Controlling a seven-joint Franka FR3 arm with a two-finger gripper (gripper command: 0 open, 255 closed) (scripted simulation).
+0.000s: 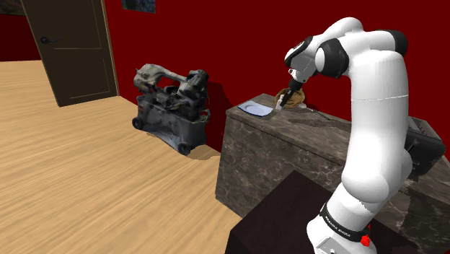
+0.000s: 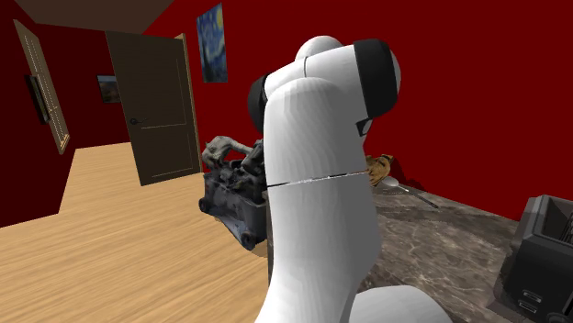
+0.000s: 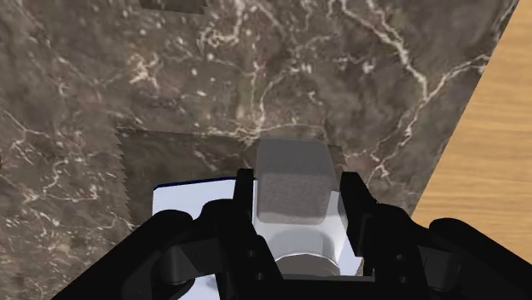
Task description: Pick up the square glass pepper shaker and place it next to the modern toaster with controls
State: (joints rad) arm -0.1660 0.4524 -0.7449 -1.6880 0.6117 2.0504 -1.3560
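Clamping pepper shaker (image 3: 294, 170) between both fingers, gripper (image 3: 297, 186) narrowed to shaker's width. Shaker: clear square body, silver cap toward palm. Pale plate (image 3: 183, 200) just beside it, under fingers. Dark marble counter (image 3: 170, 77) beneath, gripper at its far end. Black toaster (image 2: 542, 243) well apart at other end. Wooden floor (image 1: 86, 173), red wall (image 1: 180, 36), dark door (image 1: 72, 43).
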